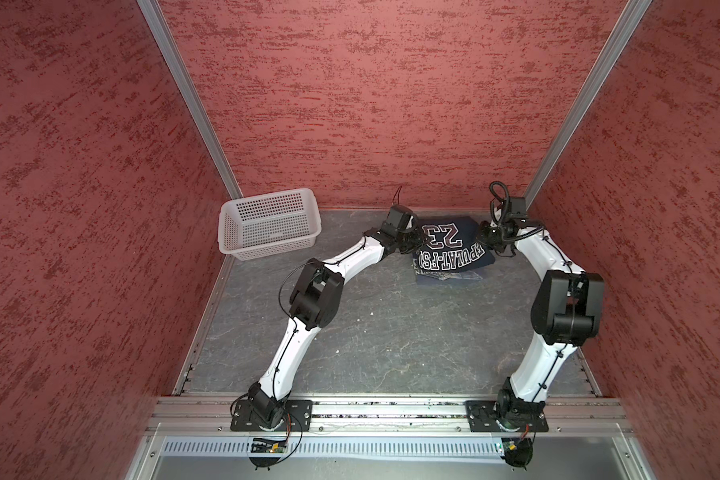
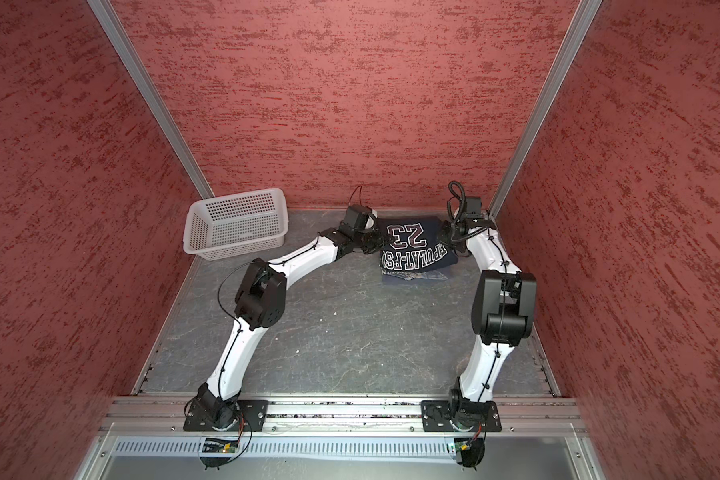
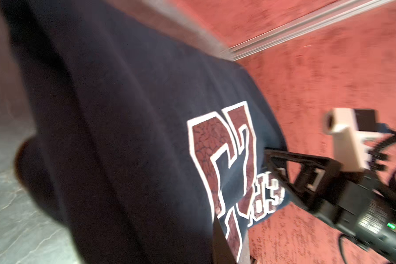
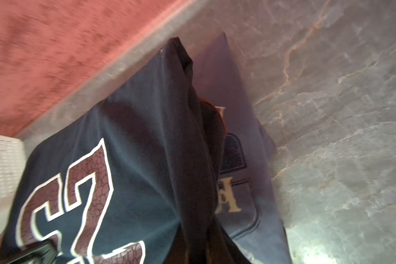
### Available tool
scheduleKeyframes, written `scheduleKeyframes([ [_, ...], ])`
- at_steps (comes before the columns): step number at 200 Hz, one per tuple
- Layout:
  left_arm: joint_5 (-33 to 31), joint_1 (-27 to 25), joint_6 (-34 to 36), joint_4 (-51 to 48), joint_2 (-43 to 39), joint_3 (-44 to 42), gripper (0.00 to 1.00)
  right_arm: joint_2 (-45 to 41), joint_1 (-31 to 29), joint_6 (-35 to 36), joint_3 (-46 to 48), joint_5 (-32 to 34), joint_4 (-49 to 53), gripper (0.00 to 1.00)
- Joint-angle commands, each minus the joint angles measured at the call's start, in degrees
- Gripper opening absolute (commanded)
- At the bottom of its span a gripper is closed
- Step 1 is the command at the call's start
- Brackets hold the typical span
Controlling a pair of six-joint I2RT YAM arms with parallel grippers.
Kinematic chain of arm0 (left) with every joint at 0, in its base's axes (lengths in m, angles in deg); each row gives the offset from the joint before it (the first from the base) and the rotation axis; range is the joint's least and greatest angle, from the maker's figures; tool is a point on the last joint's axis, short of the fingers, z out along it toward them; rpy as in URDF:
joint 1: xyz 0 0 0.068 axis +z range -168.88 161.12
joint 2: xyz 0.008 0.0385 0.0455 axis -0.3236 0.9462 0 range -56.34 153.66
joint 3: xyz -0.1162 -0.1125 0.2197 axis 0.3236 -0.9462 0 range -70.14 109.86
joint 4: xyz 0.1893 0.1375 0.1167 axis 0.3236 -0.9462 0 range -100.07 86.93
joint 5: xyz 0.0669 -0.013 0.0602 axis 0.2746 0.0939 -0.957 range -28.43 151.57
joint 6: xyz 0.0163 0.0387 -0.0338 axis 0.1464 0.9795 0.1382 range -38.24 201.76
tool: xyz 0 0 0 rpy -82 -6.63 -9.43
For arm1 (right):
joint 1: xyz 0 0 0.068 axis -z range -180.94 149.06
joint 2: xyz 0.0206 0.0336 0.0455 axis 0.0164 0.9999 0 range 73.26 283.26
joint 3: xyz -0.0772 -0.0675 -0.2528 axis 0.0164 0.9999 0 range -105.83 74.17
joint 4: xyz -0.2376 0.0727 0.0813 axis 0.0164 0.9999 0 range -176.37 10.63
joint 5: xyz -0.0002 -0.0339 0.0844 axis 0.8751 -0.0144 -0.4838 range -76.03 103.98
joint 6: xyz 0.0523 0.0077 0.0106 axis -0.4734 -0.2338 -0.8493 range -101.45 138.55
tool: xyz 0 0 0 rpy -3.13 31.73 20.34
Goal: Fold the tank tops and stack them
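The navy tank top (image 1: 449,245), folded with its "23" uppermost, is held above the table at about 1 o'clock, close to the back wall. It hangs over the grey-blue tank top (image 1: 445,279), of which only a strip pokes out at the 6 o'clock edge in both top views. The left gripper (image 1: 415,243) is at the navy fold's 9 o'clock side and the right gripper (image 1: 489,241) at its 3 o'clock side.

In the right wrist view the navy cloth gathers into a ridge with creases fanning from one spot. The right jaws therefore read as pinching that edge, which is raised off the grey-blue layer below. The left wrist view is blurred and cloth covers the fingers, but those jaws are nearly shut. The white basket (image 1: 267,249) stands well apart at 10 o'clock.

I judge this to be the set-down of one top onto the other. If either arm backs away before the cloth is free (soft jersey clings to pads), the pinched edge may drag along, opening or skewing the fold. The navy fold also looks shifted toward 12 o'clock relative to the layer beneath, so the stack may end up uneven. The wall close behind leaves both wrists little room toward 12 o'clock.
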Motion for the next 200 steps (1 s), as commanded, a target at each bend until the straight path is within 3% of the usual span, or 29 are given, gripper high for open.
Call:
scheduleKeyframes([
  [1, -2.78, 1.45, -3.13, -5.66, 3.31, 2.03, 0.32, 4.36, 1.48, 0.27, 0.36, 4.38, -1.95, 0.21],
  [35, -3.88, 2.09, -0.59, -14.56, 8.14, 11.23, 0.61, 6.58, 1.58, -0.32, -0.52, 7.67, -0.4, 0.51],
  [62, -6.88, 2.26, 1.36, -19.03, 4.18, 9.36, 0.71, 1.2, 1.51, 0.06, 1.26, 10.37, 0.22, 0.68],
  [100, -10.09, 1.81, 5.81, -16.09, -9.42, -4.86, 0.8, -8.76, -0.51, 0.42, 5.26, 11.6, 1.66, 0.75],
  [131, -13.5, 1.62, 11.14, -10.95, -26.13, -24.94, 0.86, -14.33, -9.1, 2.07, 9.14, 15.39, 1.72, 0.8],
  [170, -16.51, 4.79, 13.01, -1.82, -49.34, -53.3, 0.88, -9.32, -21.31, 5.13, 6.69, 20.71, 1.98, 0.82],
  [200, -17.67, 9.15, 12.94, 0.68, -64.97, -68.67, 0.89, -1.68, -26.6, 7.27, 2.07, 26.27, 2.77, 0.85],
])
